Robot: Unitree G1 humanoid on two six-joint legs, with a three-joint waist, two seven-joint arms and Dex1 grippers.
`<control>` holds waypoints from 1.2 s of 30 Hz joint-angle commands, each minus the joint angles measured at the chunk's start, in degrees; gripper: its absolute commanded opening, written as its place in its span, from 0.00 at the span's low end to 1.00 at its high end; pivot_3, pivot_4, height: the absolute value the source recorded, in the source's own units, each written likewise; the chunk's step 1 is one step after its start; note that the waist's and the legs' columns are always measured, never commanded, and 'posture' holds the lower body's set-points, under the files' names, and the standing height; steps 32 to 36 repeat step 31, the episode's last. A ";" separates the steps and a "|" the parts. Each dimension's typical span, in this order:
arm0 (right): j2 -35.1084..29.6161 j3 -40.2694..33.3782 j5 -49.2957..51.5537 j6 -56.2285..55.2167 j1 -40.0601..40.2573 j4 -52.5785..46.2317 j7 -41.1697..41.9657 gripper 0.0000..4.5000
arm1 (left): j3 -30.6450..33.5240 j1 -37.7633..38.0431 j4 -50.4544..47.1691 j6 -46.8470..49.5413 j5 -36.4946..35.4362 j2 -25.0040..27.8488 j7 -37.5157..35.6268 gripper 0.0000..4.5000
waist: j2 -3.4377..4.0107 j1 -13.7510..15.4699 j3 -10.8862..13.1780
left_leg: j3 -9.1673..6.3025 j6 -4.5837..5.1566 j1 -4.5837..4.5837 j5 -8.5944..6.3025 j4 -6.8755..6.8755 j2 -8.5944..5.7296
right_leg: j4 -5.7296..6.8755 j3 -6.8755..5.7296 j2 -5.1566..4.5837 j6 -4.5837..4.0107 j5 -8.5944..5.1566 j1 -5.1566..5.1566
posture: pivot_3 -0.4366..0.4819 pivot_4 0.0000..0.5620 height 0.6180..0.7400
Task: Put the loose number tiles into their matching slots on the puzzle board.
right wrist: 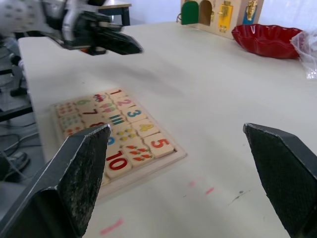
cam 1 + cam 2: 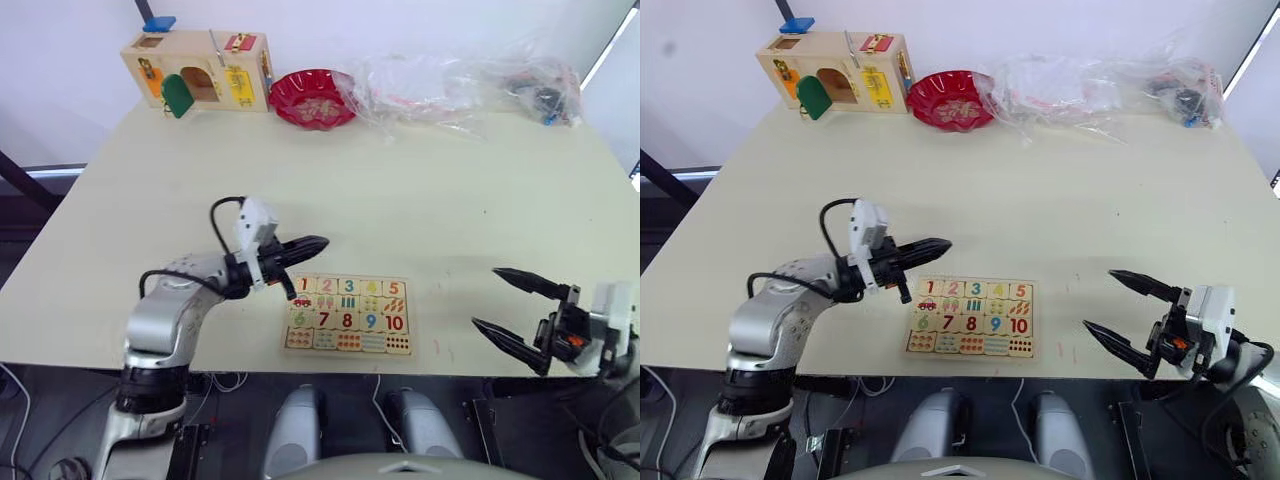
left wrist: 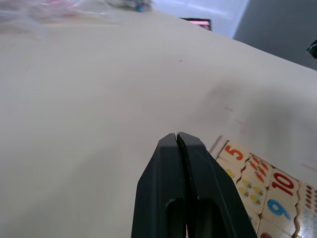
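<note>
While I watch through the head camera, the puzzle board (image 2: 349, 316) lies near the table's (image 2: 420, 200) front edge, its top row already holding the number tiles (image 2: 348, 287) 1 to 5 in order. My left gripper (image 2: 318, 242) hangs just beyond the board's far left corner, fingers pressed together and holding nothing. My right gripper (image 2: 497, 300) sits well to the right of the board, fingers spread wide and empty. Far behind the board stand a wooden latch box (image 2: 198, 70), a red bowl (image 2: 314, 98) and clear plastic bags (image 2: 460, 85).

From my left wrist, the closed fingers (image 3: 184, 188) point past the board's corner by the 5.

From my right wrist, the board lies partly behind the left one of the wide fingers (image 1: 74, 178).
</note>
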 commanded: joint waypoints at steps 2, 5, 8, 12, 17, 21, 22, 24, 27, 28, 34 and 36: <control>-0.84 0.40 1.55 1.81 -3.06 3.40 -0.05 1.00 | 6.81 6.90 -4.37 -4.91 -3.10 -0.85 3.51 0.01 | -0.01 -0.11 0.00 | 0.07 0.00 0.00 0.00 0.00 0.03 | -0.02 0.03 -0.04 0.00 0.00 -0.01 | 0.48 0.27 1.00; -1.80 -0.31 4.10 3.54 -3.93 5.60 2.28 1.00 | 9.72 11.74 -5.07 -7.17 -5.37 -0.55 3.04 0.01 | -0.01 -0.03 0.00 | 0.11 0.00 0.01 -0.01 0.00 0.03 | -0.02 0.04 -0.06 -0.01 0.01 -0.01 | 0.48 0.27 1.00; -4.61 -2.13 4.46 3.09 -3.28 8.35 6.30 1.00 | 13.32 18.43 -5.97 -9.53 -7.67 0.02 1.51 0.20 | 0.00 -0.05 0.00 | 0.08 0.00 0.01 -0.01 0.00 0.09 | -0.03 0.00 -0.06 -0.02 0.00 -0.02 | 0.48 0.27 1.00; -7.48 -4.97 4.76 2.44 -2.08 11.99 10.18 1.00 | 17.05 26.04 -6.44 -12.11 -9.07 0.87 0.55 0.62 | -0.02 -0.06 0.00 | 0.17 0.00 0.02 -0.02 -0.03 0.14 | -0.06 0.04 -0.14 -0.01 0.00 -0.05 | 0.48 0.27 1.00; -9.77 -8.05 4.78 1.73 -0.17 15.98 14.86 1.00 | 20.48 33.38 -5.67 -14.30 -9.78 1.70 -0.49 0.97 | -0.01 -0.06 -0.01 | 0.16 -0.02 0.04 -0.03 -0.06 0.20 | -0.09 0.03 -0.17 0.00 -0.01 -0.14 | 0.48 0.27 1.00; -10.50 -9.53 3.63 -0.21 0.30 19.72 17.20 1.00 | 21.19 36.96 -4.64 -16.43 -8.49 1.57 -0.11 0.97 | -0.01 -0.08 -0.01 | 0.21 -0.03 0.03 -0.04 -0.09 0.20 | -0.11 0.02 -0.28 0.02 -0.02 -0.19 | 0.48 0.27 1.00; -10.59 -9.82 3.38 -0.63 0.41 20.70 17.78 1.00 | 21.13 37.59 -4.03 -17.14 -7.47 1.62 0.45 0.97 | -0.01 -0.10 -0.01 | 0.23 -0.03 0.02 -0.04 -0.11 0.20 | -0.12 0.03 -0.29 0.01 -0.02 -0.20 | 0.48 0.27 1.00; -10.55 -10.13 2.95 -1.31 0.70 22.03 18.57 1.00 | 21.04 38.29 -3.48 -17.72 -6.88 1.69 1.26 0.97 | -0.01 -0.11 -0.01 | 0.27 -0.02 0.03 -0.04 -0.18 0.20 | -0.19 0.03 -0.30 0.01 -0.02 -0.21 | 0.48 0.27 1.00; -10.37 -10.23 2.90 -1.82 0.77 22.52 18.64 1.00 | 21.06 38.51 -3.49 -17.92 -7.31 1.55 2.26 0.97 | -0.02 -0.09 -0.01 | 0.28 -0.02 0.02 -0.04 -0.29 0.19 | -0.25 0.03 -0.30 0.00 -0.02 -0.25 | 0.48 0.27 1.00; -10.36 -10.18 2.86 -1.93 0.74 22.56 18.65 1.00 | 20.98 38.52 -3.57 -17.76 -7.63 1.49 2.51 0.97 | -0.01 -0.09 -0.01 | 0.29 -0.02 0.01 -0.04 -0.31 0.19 | -0.24 0.04 -0.30 0.00 -0.02 -0.28 | 0.48 0.27 1.00; -9.57 -9.63 2.49 -2.63 0.94 22.33 18.21 1.00 | 20.64 37.78 -3.80 -17.11 -9.39 1.02 3.07 0.97 | -0.01 -0.08 -0.01 | 0.29 -0.02 0.01 -0.04 -0.32 0.19 | -0.24 0.04 -0.29 0.00 -0.02 -0.28 | 0.48 0.27 1.00; -9.57 -9.63 2.49 -2.63 0.94 22.33 18.21 1.00 | 20.64 37.78 -3.80 -17.11 -9.39 1.02 3.07 0.97 | -0.01 -0.08 -0.01 | 0.29 -0.02 0.01 -0.04 -0.32 0.19 | -0.24 0.04 -0.29 0.00 -0.02 -0.28 | 0.48 0.27 1.00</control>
